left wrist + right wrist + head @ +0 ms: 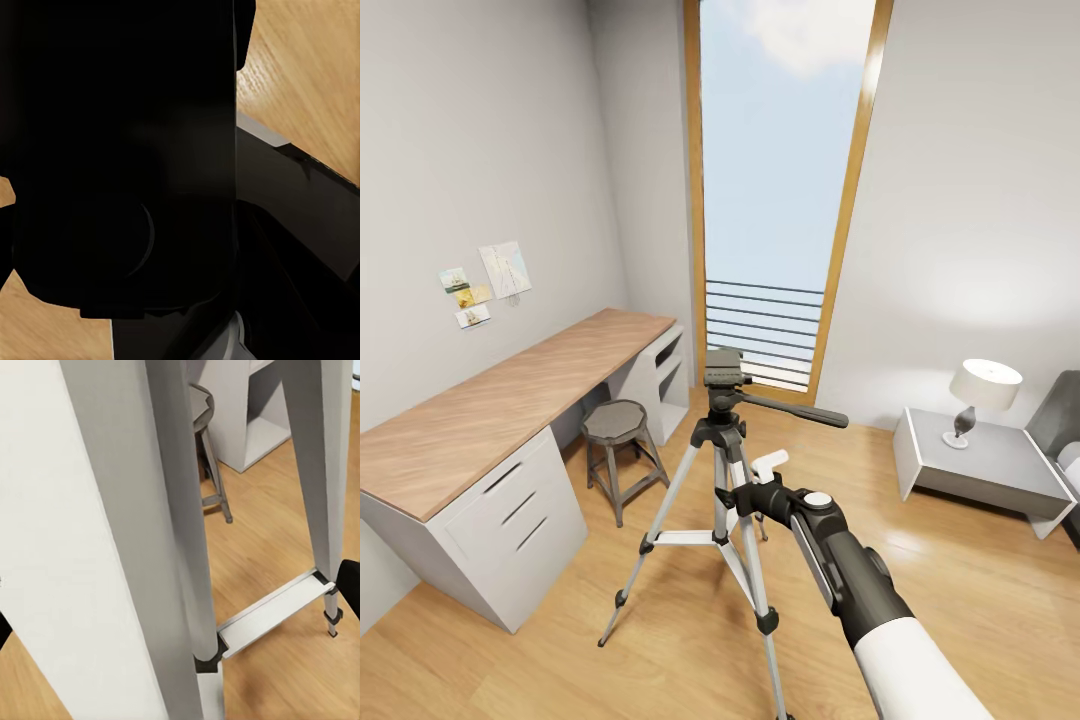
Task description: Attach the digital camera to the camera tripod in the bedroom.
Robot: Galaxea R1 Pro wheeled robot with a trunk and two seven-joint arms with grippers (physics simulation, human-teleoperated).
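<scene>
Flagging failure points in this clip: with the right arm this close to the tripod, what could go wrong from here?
1. The right gripper is at the camera tripod's upper legs; a sideways nudge could tip or shift the tripod.
2. The tripod head is bare, so the camera is not yet mounted. The left wrist view is almost all dark, so I cannot tell what the left gripper holds.
3. The stool stands beside one leg, which narrows the room to manoeuvre.

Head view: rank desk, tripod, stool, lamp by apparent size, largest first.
1. desk
2. camera tripod, though it stands nearer the camera, which inflates it
3. stool
4. lamp, farther off, so its true size against the stool is unsure
</scene>
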